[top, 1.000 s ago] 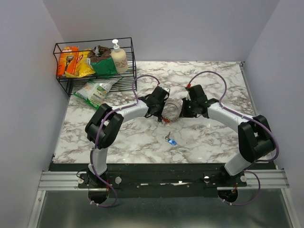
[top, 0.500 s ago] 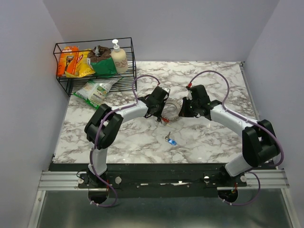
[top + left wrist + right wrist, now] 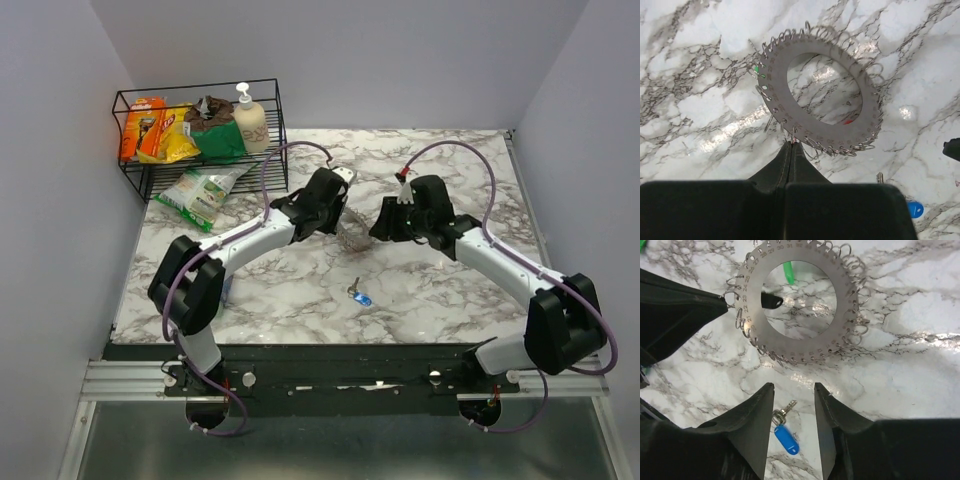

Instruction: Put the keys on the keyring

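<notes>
The keyring (image 3: 352,232), a flat grey ring with numbered holes and several small wire loops round its rim, is held tilted above the marble table. My left gripper (image 3: 335,215) is shut on a loop at the ring's rim (image 3: 791,143). The ring (image 3: 774,80) is in the upper middle of the left wrist view. My right gripper (image 3: 381,228) is open and empty (image 3: 794,385), just right of the ring (image 3: 751,295). A blue-headed key (image 3: 360,296) lies on the table, seen between my right fingers (image 3: 786,437). A green key (image 3: 788,271) and a black key head (image 3: 771,301) show through the ring's opening.
A black wire basket (image 3: 130,170) at the back left holds snack packets and a soap bottle (image 3: 249,118). A green-and-white bag (image 3: 205,190) lies in front of it. Walls close in the table on the left, back and right.
My left arm has swung and lifted the ring, tilting it. My right gripper has opened and risen, off the ring. The blue key has not moved.
</notes>
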You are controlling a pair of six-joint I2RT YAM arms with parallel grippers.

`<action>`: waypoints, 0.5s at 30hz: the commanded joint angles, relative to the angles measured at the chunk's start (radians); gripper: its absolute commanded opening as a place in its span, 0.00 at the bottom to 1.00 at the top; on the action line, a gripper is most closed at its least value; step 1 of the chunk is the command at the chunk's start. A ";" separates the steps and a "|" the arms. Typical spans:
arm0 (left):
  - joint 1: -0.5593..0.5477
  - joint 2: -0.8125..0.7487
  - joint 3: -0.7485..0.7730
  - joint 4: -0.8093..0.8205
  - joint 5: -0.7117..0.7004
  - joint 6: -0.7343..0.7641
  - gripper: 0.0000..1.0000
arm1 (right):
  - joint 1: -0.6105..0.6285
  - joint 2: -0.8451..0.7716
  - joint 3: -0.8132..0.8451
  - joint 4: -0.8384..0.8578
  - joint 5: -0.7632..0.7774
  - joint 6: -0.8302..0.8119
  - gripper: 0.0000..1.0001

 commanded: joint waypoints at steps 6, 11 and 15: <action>-0.007 -0.172 0.042 -0.048 0.008 0.079 0.00 | -0.004 -0.142 -0.040 0.102 -0.049 -0.057 0.75; -0.006 -0.250 0.088 -0.102 0.007 0.121 0.00 | -0.004 -0.196 -0.030 0.138 -0.095 -0.075 0.80; -0.006 -0.289 0.138 -0.148 0.020 0.148 0.00 | -0.004 -0.223 -0.011 0.172 -0.165 -0.091 0.83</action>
